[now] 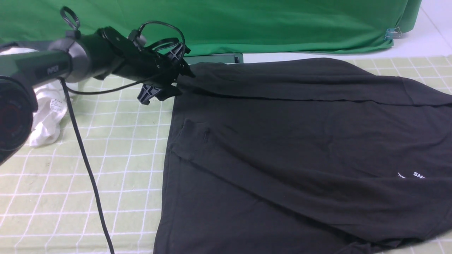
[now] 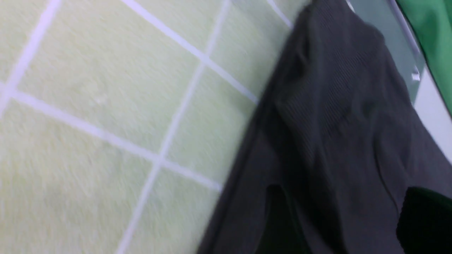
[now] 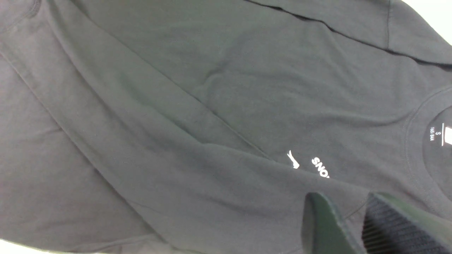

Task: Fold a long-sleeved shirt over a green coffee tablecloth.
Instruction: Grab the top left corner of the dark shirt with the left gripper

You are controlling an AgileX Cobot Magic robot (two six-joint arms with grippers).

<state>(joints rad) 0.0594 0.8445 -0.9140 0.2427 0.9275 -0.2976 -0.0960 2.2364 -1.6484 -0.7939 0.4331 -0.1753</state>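
Observation:
The long-sleeved shirt [image 1: 300, 141] is black and lies spread over the right half of the green coffee tablecloth [image 1: 116, 158], a pale cloth with a white grid. A sleeve is folded across the body and covers part of the white print [image 3: 319, 165]. My left gripper [image 1: 182, 83] is at the shirt's far left corner. In the left wrist view this gripper [image 2: 344, 190] is open, with its fingers wide apart over the ribbed cuff [image 2: 328, 98]. My right gripper [image 3: 344, 201] shows only in its wrist view. It hovers near the collar [image 3: 413, 141], slightly open, with cloth showing in the gap.
A crumpled white garment [image 1: 46, 116] with a label lies at the far left, behind the left arm. A bright green backdrop [image 1: 247, 24] hangs along the far edge, clipped at its right corner [image 1: 392, 33]. The arm's black cable [image 1: 88, 169] trails over the cloth.

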